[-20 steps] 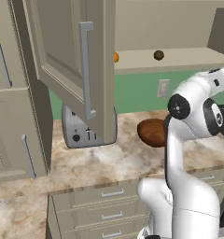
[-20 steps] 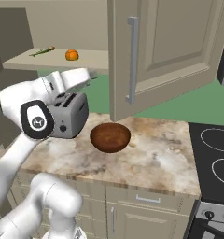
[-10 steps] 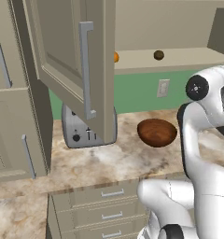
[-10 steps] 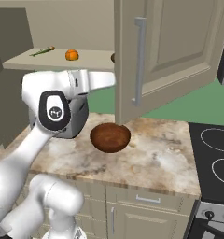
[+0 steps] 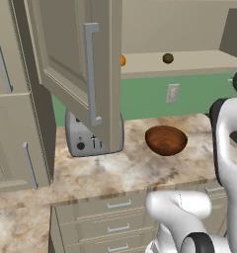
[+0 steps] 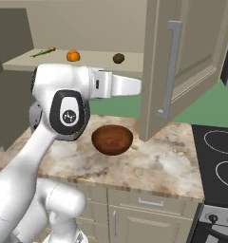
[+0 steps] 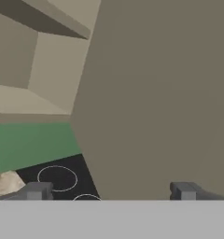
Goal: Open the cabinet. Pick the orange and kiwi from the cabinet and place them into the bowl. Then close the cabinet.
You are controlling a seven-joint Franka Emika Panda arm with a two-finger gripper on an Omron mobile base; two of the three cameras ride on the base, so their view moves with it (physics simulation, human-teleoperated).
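Both doors of the cabinet stand open: the left door [image 5: 86,74] and the right door [image 6: 182,61]. On its bottom shelf lie the orange [image 6: 73,55] and the kiwi [image 6: 118,58]; the left door's edge half hides the orange [image 5: 123,60], while the kiwi [image 5: 167,58] shows whole. Below on the counter sits the reddish-brown bowl [image 6: 112,139], also bowl [image 5: 166,140], with nothing in it. My forearm reaches right, level with the shelf, and ends behind the right door. My gripper [image 7: 109,191] is open and holds nothing, close up against that door's inner face.
A silver toaster [image 5: 83,138] stands under the left door. A thin green vegetable [image 6: 43,51] lies at the shelf's left end. A black stove top [image 6: 220,156] adjoins the counter on the right. Drawers [image 5: 115,217] run below the counter edge.
My arm has swung from in front of the toaster to the right, behind the right door. That door has swung a little wider. The bowl has come into plain sight.
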